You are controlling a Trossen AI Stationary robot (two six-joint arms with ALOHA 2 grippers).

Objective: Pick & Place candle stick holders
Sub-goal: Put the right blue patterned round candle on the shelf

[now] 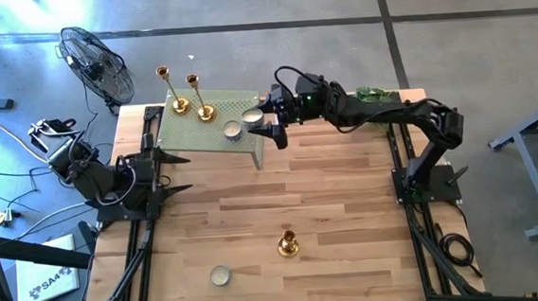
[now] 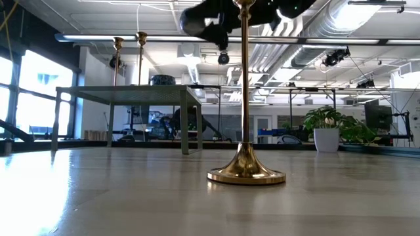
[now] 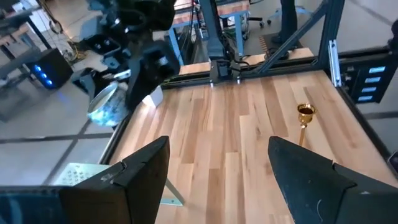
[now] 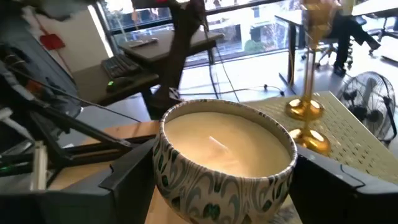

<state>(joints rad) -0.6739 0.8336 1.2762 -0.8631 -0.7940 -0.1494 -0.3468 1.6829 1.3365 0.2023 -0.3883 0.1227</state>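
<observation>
Currently right gripper clasps a patterned candle jar over the green raised stand, two candle stick holders just beyond it. Third holder stands well in front. Left gripper idle, unclenched. Brass: rigid, slick, top-heavy; grasp the thin stem low.

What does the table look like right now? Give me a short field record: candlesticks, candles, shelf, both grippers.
candlesticks on shelf: two, upright, at the left end of the raised shelf
candlestick on table: one, upright, near the front
candle in patterned cup: between the right gripper's fingers, over the shelf's right end
second candle: on the shelf, beside it
small round tin: on the table, front left
right gripper: around the candle cup
left gripper: open, empty, waiting at the table's left edge
</observation>
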